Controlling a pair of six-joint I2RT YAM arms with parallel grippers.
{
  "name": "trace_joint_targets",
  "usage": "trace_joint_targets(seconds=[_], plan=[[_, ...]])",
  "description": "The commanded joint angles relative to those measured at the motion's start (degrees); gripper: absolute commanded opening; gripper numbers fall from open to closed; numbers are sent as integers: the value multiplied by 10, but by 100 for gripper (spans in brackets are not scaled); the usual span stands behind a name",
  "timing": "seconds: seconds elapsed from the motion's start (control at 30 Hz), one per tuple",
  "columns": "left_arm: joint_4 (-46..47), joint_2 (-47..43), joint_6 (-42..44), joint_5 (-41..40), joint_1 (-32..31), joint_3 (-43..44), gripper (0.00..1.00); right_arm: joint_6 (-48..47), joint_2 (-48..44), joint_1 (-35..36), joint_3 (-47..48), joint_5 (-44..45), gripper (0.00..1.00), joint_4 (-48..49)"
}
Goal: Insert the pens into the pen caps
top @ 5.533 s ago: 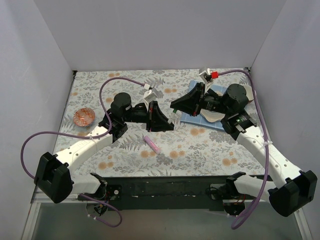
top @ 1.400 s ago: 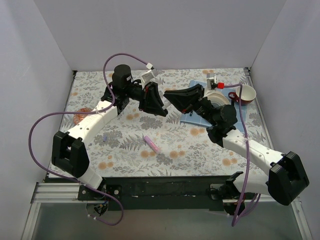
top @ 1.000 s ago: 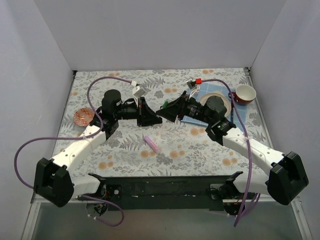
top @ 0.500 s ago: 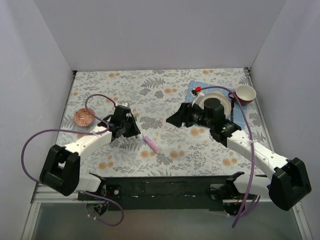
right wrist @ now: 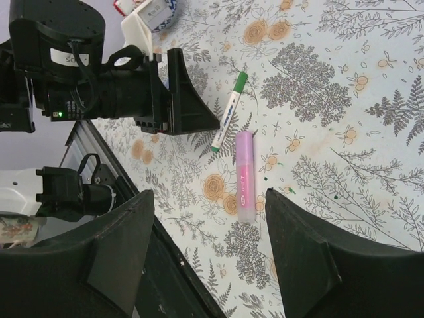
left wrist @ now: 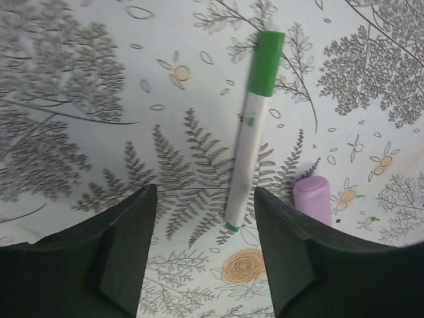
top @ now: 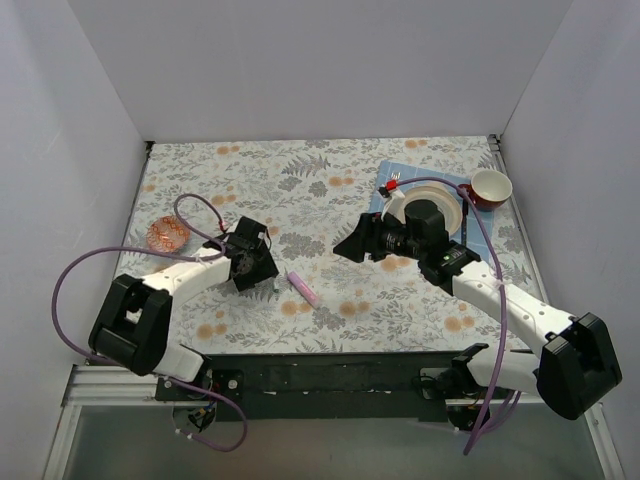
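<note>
In the left wrist view the left claw [left wrist: 205, 265] is standing partly spread at the bottom of the frame. Its two dark fingers [left wrist: 126, 255] are pinching nothing, and fern-printed cloth [left wrist: 79, 99] and the lower end of the white pen are showing in the gap. The white pen [left wrist: 246, 152] is lying loose on the cloth, slanting from lower centre up toward the top, with the green cap [left wrist: 267, 63] sitting on its far end. A small green mark is showing on the barrel, too small to read. The pink pen [left wrist: 313, 199] is poking in at the lower right, near the white pen but apart from it. In the right wrist view the right claw [right wrist: 215, 258] is gaping wide and carrying nothing. Both pens are lying side by side in the middle of that frame, and the print running along the pink barrel is too fine to read. A white label on the left arm [right wrist: 66, 59], upper left, is likewise illegible. From above, a plate [top: 450, 197] and a cup [top: 490, 185] are sitting at the upper right.
</note>
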Motion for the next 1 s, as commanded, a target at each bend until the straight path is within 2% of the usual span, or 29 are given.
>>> trace_joint_targets(seconds=[0.0, 0.03, 0.07, 0.13, 0.2, 0.23, 0.27, 0.3, 0.33, 0.37, 0.47, 0.53, 0.57, 0.63, 0.67, 0.7, 0.77, 0.8, 0.83, 0.87, 0.9, 0.93, 0.97], plan=[[-81, -77, -48, -132, 2, 45, 63, -12, -4, 0, 3, -18, 74, 40], [-91, -85, -53, -160, 2, 49, 66, -13, -4, -1, 3, -26, 74, 42], [-100, -101, -56, -228, 3, 50, 71, -13, -2, 0, 4, -31, 74, 48], [-128, -109, -56, -301, 16, 43, 73, -12, -1, -1, -1, -42, 74, 58], [-160, -109, -48, -413, 47, 33, 73, -3, -1, -1, -11, -55, 75, 73], [-208, -101, -116, -443, 73, 48, 75, 0, -1, -1, -15, -60, 74, 81], [-222, -97, -113, -459, 95, 53, 69, 3, -1, 0, -19, -65, 74, 88], [-201, -93, -90, -463, 122, 56, 67, 4, -1, 0, -24, -71, 74, 95], [-182, -93, -26, -464, 127, 51, 67, 4, -1, 0, -25, -73, 74, 96], [-158, -93, 2, -469, 132, 48, 67, 3, 0, 0, -24, -74, 74, 96], [-165, -75, 0, -499, 168, 62, 68, -7, 4, 0, -17, -81, 74, 91], [-117, -59, 63, -487, 193, 50, 66, -13, 7, -1, -14, -85, 74, 90], [-91, -55, 124, -499, 196, 33, 66, -14, 10, -1, -13, -87, 74, 89], [-55, -45, 158, -542, 200, 28, 68, -17, 14, -2, -13, -90, 74, 90], [-40, -49, 185, -531, 200, 27, 71, -17, 20, -2, -12, -92, 74, 90], [8, -55, 276, -508, 200, 16, 72, -17, 25, -3, -11, -101, 74, 90], [48, -80, 336, -472, 201, -2, 70, -9, 39, -3, -10, -112, 74, 94], [95, -90, 398, -461, 203, -23, 72, -5, 44, -3, -9, -126, 74, 94], [105, -97, 406, -450, 204, -28, 72, 2, 50, -2, -9, -134, 73, 94], [113, -103, 386, -465, 208, -26, 74, 6, 60, -3, -9, -139, 72, 90], [80, -114, 339, -473, 230, 5, 79, 9, 65, -2, -10, -148, 72, 89], [41, -126, 188, -458, 246, 23, 85, 11, 68, -2, -12, -153, 71, 89], [21, -140, 134, -379, 260, 33, 86, 16, 75, -2, -12, -156, 69, 88]])
